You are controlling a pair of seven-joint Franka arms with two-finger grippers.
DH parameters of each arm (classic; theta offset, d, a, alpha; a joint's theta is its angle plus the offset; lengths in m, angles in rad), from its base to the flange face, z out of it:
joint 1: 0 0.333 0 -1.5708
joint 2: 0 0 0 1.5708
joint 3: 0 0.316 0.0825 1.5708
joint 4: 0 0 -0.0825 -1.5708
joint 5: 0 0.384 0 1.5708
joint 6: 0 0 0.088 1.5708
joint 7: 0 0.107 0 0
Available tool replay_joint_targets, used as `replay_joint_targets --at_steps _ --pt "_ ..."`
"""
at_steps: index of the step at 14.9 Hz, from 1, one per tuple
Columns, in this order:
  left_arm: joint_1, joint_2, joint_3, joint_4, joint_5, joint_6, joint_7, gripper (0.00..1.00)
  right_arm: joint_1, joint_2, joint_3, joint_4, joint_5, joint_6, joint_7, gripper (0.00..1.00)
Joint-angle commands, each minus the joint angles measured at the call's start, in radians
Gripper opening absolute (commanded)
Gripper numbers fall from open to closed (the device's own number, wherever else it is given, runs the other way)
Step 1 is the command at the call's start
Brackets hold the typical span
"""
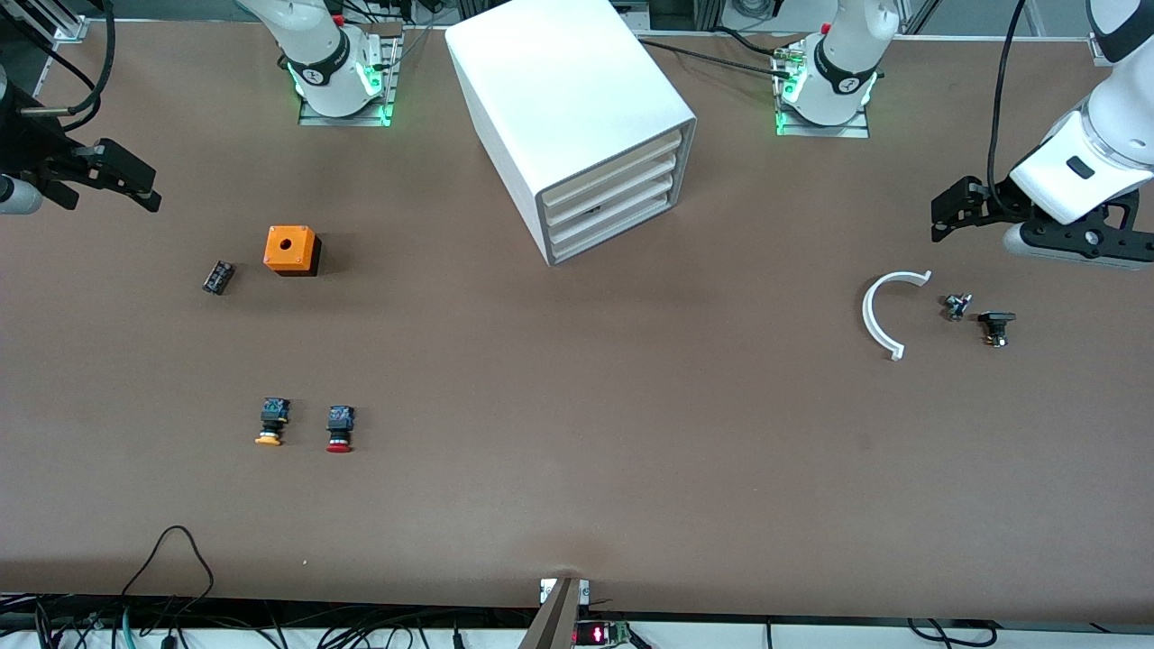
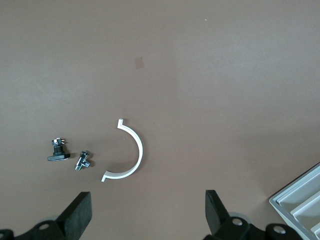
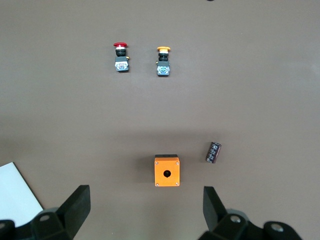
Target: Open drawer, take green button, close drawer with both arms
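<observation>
The big white four-drawer box cabinet [image 1: 577,117] is standing mid-table near the arm bases, every drawer pushed in; no green-capped button is showing. The left gripper [image 2: 148,212] is hanging released over the curved white plastic strip [image 1: 885,315]. The right gripper [image 3: 146,209] is hanging released over the orange square box [image 1: 290,249].

Clearly a robotics lab: two white arms [image 1: 1095,153] bolted onto metal base plates [image 1: 822,126] with green status lights, a wide brown table [image 1: 577,451], loose cables [image 1: 171,559] trailing along its edge, and small electrical parts such as push buttons [image 1: 340,429] laid out as test pieces.
</observation>
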Motion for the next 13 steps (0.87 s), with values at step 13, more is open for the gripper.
replay_joint_targets --at_steps 13 --pt "0.007 0.008 -0.014 0.02 -0.004 -0.11 -0.032 1.0 -0.002 0.076 0.003 -0.059 -0.003 0.096 0.001 1.0"
